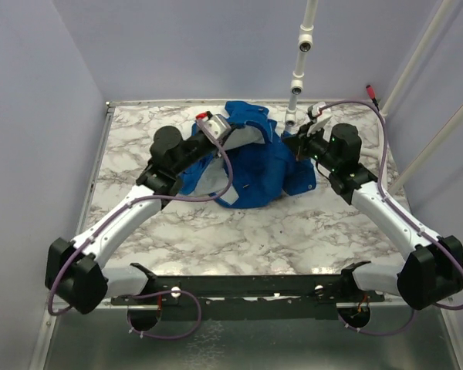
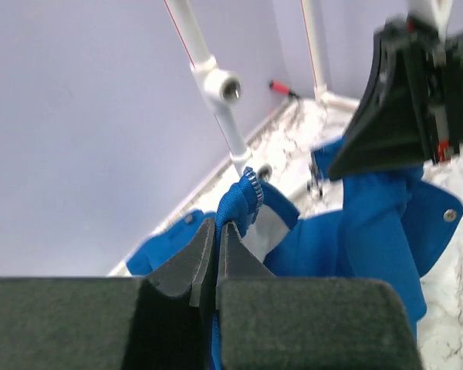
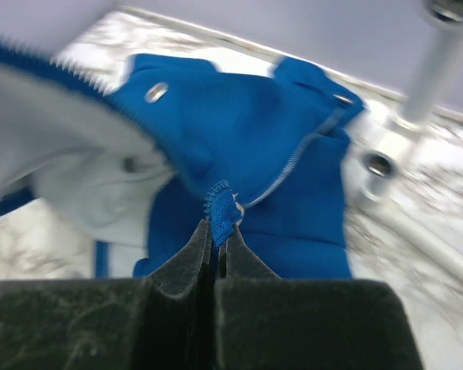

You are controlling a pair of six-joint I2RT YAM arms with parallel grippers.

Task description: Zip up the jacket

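Observation:
The royal-blue jacket (image 1: 255, 166) lies crumpled at the back middle of the marble table, its pale lining (image 3: 77, 177) showing. My left gripper (image 1: 220, 127) is at the jacket's left upper edge. In the left wrist view that gripper (image 2: 216, 228) is shut on a raised fold of blue front edge, and zipper teeth (image 2: 251, 185) show just beyond the tips. My right gripper (image 1: 301, 144) is at the jacket's right side. In the right wrist view it (image 3: 217, 231) is shut on a small toothed end of blue zipper tape (image 3: 222, 206). A zipper line (image 3: 293, 166) runs away up and to the right.
A white pipe post (image 1: 297, 77) rises from the table's back edge just behind the jacket, close to both grippers; it also shows in the left wrist view (image 2: 216, 85). Purple walls enclose the marble table (image 1: 239, 239) on the left and at the back.

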